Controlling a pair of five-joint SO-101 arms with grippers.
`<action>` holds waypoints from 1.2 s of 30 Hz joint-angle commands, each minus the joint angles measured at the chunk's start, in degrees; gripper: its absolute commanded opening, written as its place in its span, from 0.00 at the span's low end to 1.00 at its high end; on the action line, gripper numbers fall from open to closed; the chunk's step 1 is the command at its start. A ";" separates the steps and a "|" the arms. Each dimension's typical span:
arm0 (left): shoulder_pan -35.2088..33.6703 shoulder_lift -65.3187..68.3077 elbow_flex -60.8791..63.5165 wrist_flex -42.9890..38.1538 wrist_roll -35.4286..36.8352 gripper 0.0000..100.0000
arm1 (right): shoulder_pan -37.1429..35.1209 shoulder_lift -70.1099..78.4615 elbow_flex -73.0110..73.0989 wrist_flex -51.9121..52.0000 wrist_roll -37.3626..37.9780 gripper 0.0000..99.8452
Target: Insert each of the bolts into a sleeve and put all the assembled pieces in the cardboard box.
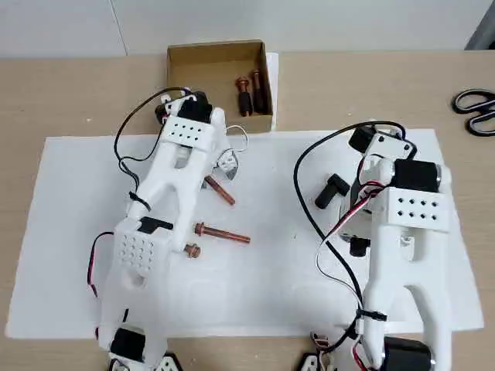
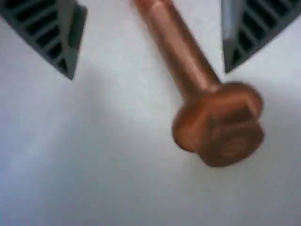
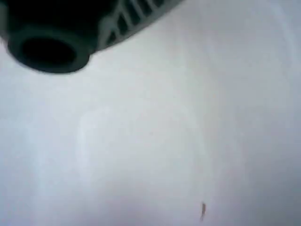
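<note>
The left gripper [image 2: 149,68] hung open near the cardboard box [image 1: 179,58], on its side facing the arms. Its jaws straddled a bolt [image 2: 197,80] lying flat, presumably ready to close on the shank. Farther from the box, the right gripper [image 1: 349,192] clamped a black sleeve [image 3: 47,47] (mouth left free, likely for that bolt).

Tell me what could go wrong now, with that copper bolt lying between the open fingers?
The left gripper straddles the bolt with fingers open, but the bolt lies slanted between them; closing might roll or twist it instead of gripping squarely. The black sleeve in the right gripper has a small opening, so a crooked bolt could miss it. Another bolt lies partly under the left arm and might get knocked.
</note>
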 commanded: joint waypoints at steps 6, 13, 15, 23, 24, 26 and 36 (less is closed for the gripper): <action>-0.35 -0.18 -1.89 -3.34 0.35 0.20 | 0.57 -1.98 -0.18 0.75 0.79 0.00; -1.14 -0.18 -1.80 -5.27 0.35 0.20 | 0.57 -1.98 -0.18 0.75 0.79 0.00; -1.14 -0.18 -1.71 -5.19 0.35 0.20 | 0.57 -1.98 -0.18 0.75 0.79 0.00; -1.23 3.60 -1.54 -3.52 0.35 0.18 | 0.57 -1.98 -0.18 0.75 0.79 0.00; -1.23 4.13 -1.63 -2.64 0.35 0.16 | 0.57 -1.98 -0.18 0.75 0.79 0.00; -1.05 4.66 -1.63 -1.14 0.35 0.13 | 0.57 -1.98 -0.18 0.75 0.79 0.00; -1.76 4.66 -1.63 -0.44 0.35 0.00 | 0.57 -1.98 -0.18 0.75 0.79 0.00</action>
